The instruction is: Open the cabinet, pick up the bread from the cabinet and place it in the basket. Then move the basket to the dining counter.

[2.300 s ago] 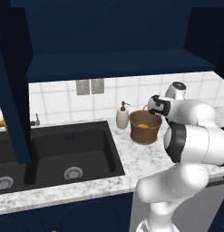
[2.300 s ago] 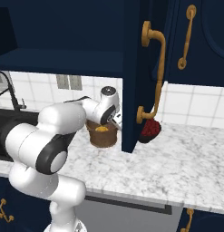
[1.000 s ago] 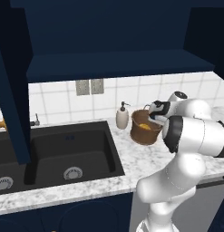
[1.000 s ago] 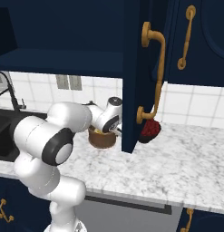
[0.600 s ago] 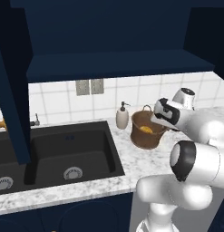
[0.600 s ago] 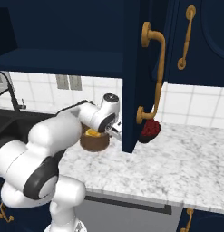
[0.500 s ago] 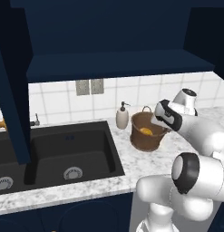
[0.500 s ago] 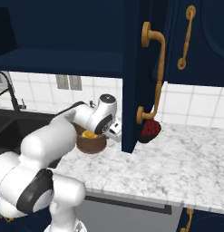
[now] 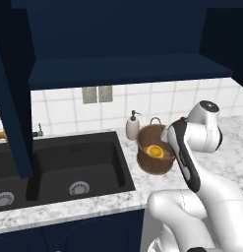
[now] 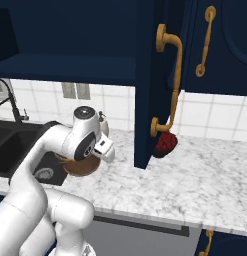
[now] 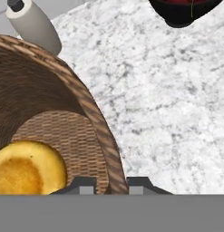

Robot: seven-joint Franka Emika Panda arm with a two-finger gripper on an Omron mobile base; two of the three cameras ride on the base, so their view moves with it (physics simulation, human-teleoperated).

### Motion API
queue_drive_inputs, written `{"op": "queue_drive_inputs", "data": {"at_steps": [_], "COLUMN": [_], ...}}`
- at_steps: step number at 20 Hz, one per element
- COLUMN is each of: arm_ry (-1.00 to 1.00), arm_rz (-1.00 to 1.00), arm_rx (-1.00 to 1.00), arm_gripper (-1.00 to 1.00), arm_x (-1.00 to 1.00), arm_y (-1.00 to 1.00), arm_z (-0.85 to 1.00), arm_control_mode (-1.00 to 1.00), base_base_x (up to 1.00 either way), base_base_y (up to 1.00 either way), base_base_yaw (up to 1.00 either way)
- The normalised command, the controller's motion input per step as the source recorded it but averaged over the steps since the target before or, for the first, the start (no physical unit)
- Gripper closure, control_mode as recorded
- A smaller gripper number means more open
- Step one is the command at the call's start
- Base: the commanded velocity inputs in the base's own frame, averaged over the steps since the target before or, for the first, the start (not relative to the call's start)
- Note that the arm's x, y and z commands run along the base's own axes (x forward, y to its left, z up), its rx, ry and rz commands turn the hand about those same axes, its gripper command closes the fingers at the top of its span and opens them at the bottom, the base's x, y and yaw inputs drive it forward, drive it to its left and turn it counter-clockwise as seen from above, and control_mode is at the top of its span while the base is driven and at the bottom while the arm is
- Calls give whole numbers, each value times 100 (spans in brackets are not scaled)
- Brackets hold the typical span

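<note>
**Basket gripped by its rim, bread already inside**

The brown woven bucket-shaped basket (image 9: 153,156) stands on the marbled counter beside the black sink (image 9: 64,167), just in front of the white soap dispenser (image 9: 132,127). The small orange-yellow rounded bread (image 9: 155,150) lies on its woven floor, so the first half of the task looks done.

What has changed over the last second is the claw: the two-finger gripper (image 11: 104,185) has drawn its jaws together, and the hand view shows one dark fingertip on each side of the basket's wall, clenched on the rim (the right-hand edge, to the side of the hoop handle). The arm has also moved towards the counter's front, bringing the basket with it.

This reads as the start of carrying the basket towards the dining counter. The dark navy wall cabinet (image 10: 150,85) hangs open, its shelf bare. The dark bowl with something red in it (image 10: 166,143) sits behind the open door.
</note>
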Motion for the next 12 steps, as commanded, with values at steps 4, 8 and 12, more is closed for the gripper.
{"op": "queue_drive_inputs", "data": {"at_steps": [4, 8, 12], "arm_ry": [0, 6, 1], "arm_rz": [0, 0, 0], "arm_rx": [-1, 0, 1], "arm_gripper": [100, 100, 100], "arm_x": [-74, -6, -21], "arm_y": [26, 2, -14], "arm_z": [91, 39, 37], "arm_control_mode": [-100, -100, -100], "base_base_x": [0, 0, 0], "base_base_y": [0, 0, 0], "base_base_yaw": [0, 0, 0]}}
